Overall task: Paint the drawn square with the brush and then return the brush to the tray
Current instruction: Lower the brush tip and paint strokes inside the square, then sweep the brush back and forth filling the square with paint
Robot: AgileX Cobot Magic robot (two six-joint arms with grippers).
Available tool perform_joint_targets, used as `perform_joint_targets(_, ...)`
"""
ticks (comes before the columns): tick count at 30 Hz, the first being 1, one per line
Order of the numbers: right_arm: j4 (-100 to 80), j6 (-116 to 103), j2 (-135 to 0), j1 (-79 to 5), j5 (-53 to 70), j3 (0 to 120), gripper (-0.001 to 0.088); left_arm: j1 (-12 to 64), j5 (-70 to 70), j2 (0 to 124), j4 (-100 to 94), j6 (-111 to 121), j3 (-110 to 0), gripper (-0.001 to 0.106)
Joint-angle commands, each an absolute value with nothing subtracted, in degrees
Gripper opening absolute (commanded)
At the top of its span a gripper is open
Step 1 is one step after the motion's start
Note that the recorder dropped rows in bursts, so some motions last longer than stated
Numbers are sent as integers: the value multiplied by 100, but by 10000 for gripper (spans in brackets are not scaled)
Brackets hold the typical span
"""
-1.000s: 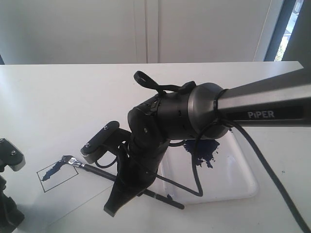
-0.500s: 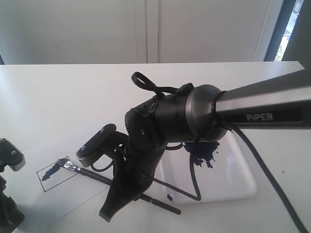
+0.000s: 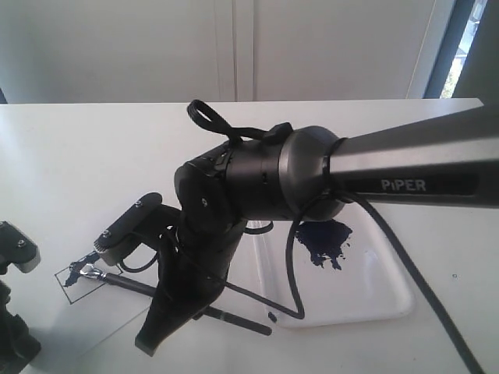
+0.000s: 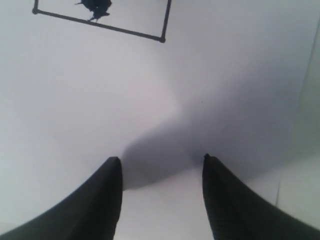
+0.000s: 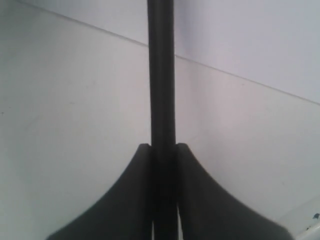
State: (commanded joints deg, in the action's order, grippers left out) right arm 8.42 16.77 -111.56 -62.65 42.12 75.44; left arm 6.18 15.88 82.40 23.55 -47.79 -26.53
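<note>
The drawn square (image 3: 78, 288) lies on a white paper sheet (image 3: 101, 327) at the lower left, with a dark blue smear inside. My right gripper (image 3: 160, 331) reaches across to the left and is shut on the black handle of the brush (image 3: 129, 283). The silver ferrule and tip rest on the smear in the square's left part. In the right wrist view the handle (image 5: 162, 75) runs straight out between the shut gripper (image 5: 162, 147). My left gripper (image 4: 160, 160) stands open over bare paper, with the square (image 4: 130, 17) just beyond it. The tray (image 3: 382, 300) sits at the right.
A dark blue paint blot (image 3: 323, 241) marks the tray's far side. The right arm (image 3: 405, 175) and its cable span the middle of the exterior view and hide part of the tray. The left arm's gripper (image 3: 14, 335) stands at the lower left edge.
The right gripper has moved left with the brush. The brush tip has slid from the square's right side to its left part.
</note>
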Motion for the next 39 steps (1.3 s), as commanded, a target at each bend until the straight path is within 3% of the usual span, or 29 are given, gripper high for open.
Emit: perform_joint_targets(39, 271, 791, -11537, -6278, 4337, 7936, 0, 618, 1618, 8240, 2377, -4779, -2675, 536)
